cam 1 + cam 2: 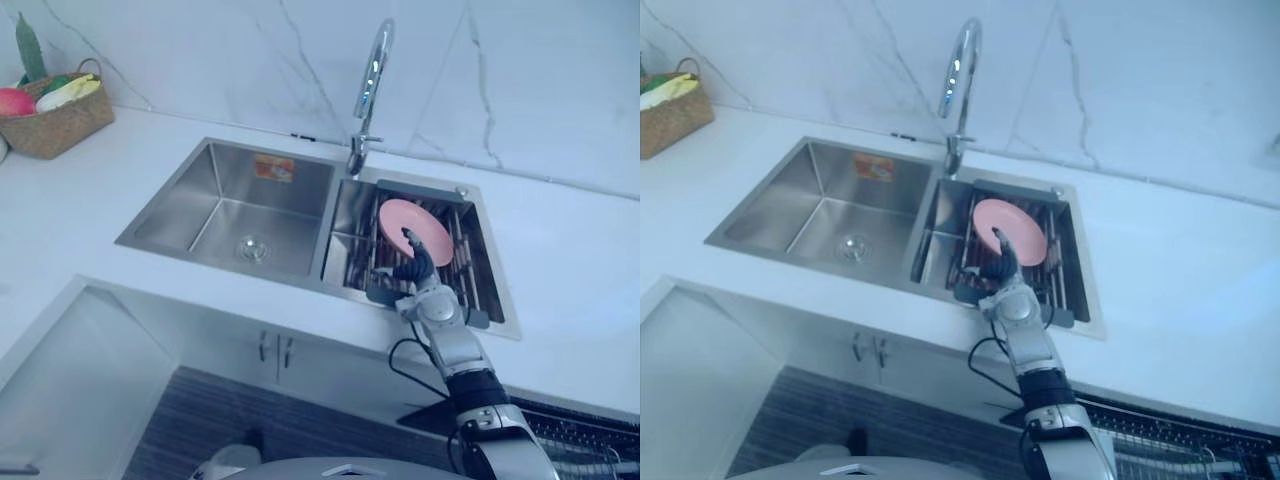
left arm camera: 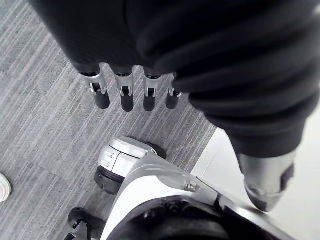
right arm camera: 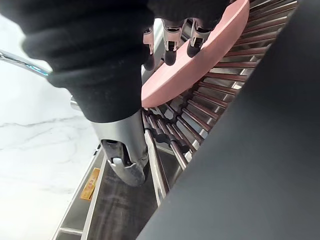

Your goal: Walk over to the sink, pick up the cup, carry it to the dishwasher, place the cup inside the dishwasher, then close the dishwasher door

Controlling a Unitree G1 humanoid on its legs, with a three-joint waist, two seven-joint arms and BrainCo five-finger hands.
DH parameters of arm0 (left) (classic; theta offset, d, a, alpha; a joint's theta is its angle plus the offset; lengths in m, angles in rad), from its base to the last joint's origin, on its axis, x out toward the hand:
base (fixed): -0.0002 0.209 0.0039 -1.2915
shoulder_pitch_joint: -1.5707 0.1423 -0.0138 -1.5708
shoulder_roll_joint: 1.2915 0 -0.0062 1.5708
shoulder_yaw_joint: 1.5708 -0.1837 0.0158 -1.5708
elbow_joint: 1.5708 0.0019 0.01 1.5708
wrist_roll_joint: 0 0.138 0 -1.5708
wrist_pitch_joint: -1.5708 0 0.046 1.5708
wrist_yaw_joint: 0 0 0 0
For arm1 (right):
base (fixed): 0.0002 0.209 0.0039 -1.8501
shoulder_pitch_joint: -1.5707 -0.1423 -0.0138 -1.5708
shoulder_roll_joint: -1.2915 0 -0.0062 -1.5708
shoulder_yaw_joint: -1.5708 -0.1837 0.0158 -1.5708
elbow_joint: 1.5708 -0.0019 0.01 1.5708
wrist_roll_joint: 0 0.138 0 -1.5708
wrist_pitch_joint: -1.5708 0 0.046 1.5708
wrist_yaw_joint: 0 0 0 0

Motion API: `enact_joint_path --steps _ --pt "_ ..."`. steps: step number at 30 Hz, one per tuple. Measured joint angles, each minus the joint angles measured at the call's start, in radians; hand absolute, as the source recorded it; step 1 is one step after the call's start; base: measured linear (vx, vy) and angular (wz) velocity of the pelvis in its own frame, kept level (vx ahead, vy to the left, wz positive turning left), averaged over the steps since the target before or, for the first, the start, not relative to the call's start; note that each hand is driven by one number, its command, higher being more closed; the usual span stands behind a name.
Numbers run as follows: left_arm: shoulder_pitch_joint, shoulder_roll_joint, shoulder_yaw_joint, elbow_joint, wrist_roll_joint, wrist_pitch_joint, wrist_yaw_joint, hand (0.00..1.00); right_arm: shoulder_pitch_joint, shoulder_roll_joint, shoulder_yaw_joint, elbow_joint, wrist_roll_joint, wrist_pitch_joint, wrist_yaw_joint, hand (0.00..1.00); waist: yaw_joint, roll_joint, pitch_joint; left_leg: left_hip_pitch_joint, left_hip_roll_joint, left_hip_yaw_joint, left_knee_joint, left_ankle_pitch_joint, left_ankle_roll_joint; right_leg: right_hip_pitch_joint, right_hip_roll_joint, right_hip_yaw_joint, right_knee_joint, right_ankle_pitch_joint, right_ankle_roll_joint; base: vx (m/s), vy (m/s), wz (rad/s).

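Pickup step: right hand (image 1: 432, 305), fingers straight and thumb apart, meets the pink plate (image 1: 425, 222) leaning in the sink (image 1: 220, 215)'s rack (image 1: 468, 265). Next, probably, the fingers close on its rim. Left hand (image 2: 125, 90) hangs open.

- Sink (image 1: 180, 200): brushed stainless steel, satin sheen.
- Faucet (image 1: 375, 60): polished metal, mirror-glossy.
- Plate (image 1: 405, 218): pink, smooth, matt.
- Rack (image 3: 200, 116) under plate: smooth metal rods.
- Wall (image 1: 250, 60): glossy, marble-look, grey veins.
- Basket (image 1: 60, 125): coarse woven wicker.
- Floor (image 2: 40, 100): grey ribbed carpet, rough.
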Motion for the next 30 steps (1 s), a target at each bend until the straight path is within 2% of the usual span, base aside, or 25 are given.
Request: enact_joint_path --steps 7,15,24,30 --pt "-0.001 0.003 0.001 -0.004 0.002 0.001 -0.013 0.00 -0.065 0.000 0.000 0.050 -0.092 0.045 -0.047 0.00 0.003 -0.005 0.014 0.002 -0.006 -0.011 0.000 0.000 0.001 0.008 -0.002 -0.013 0.000 -0.003 0.002 0.00 -0.001 0.03" --pt "-0.001 0.004 0.002 -0.018 0.024 0.003 -0.017 0.00 -0.099 -0.002 -0.001 0.086 -0.129 0.076 -0.129 0.00 0.016 -0.007 0.028 0.002 -0.007 -0.022 0.000 -0.002 0.003 0.020 -0.002 -0.026 0.001 -0.020 -0.008 -0.01 -0.003 0.05" --pt "-0.002 0.005 0.012 -0.019 0.048 0.004 -0.035 0.00 -0.100 -0.003 -0.009 0.087 -0.120 0.075 -0.179 0.00 0.020 -0.013 0.031 0.005 -0.008 -0.021 0.000 -0.002 0.005 0.020 -0.002 -0.025 0.000 -0.015 0.001 0.01 -0.003 0.00" --pt "-0.002 0.004 0.012 -0.018 0.062 0.004 -0.035 0.00 -0.100 -0.003 -0.009 0.091 -0.121 0.075 -0.181 0.00 0.019 -0.011 0.032 0.012 -0.007 -0.013 0.000 -0.008 -0.001 0.022 -0.002 -0.020 0.000 -0.015 0.000 -0.02 0.000 -0.03"
